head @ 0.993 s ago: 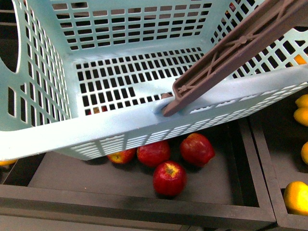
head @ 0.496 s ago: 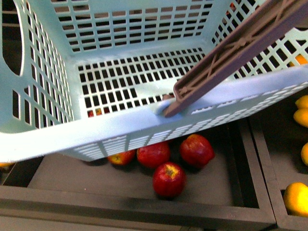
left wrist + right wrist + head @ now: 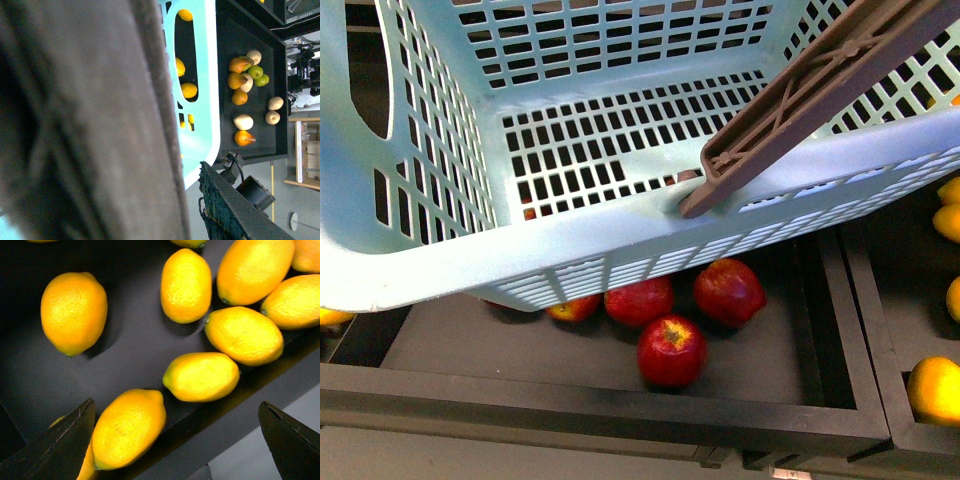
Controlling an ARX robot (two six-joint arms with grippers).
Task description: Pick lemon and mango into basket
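The light teal basket [image 3: 620, 255] hangs tilted in the air and fills the upper front view, with nothing inside it. Its brown handle [image 3: 820, 95] slants up to the top right. In the left wrist view the handle [image 3: 85, 120] is a brown blur, and my left gripper [image 3: 194, 202] is shut on it, one dark finger [image 3: 225, 200] showing beside it. My right gripper [image 3: 177, 450] hovers open over several lemons; one lemon [image 3: 129, 427] lies close to the left fingertip and another [image 3: 201, 376] sits just beyond. The mango is out of view.
Red apples [image 3: 670, 350] lie in a dark wooden tray [image 3: 620, 415] under the basket. Yellow-orange fruits [image 3: 935, 390] sit in the tray to the right. The left wrist view shows a black tray [image 3: 277, 100] holding pears and orange fruits [image 3: 244, 121].
The basket has shifted right and a little up in the front view, its handle moving with it. The apples below stay in place.
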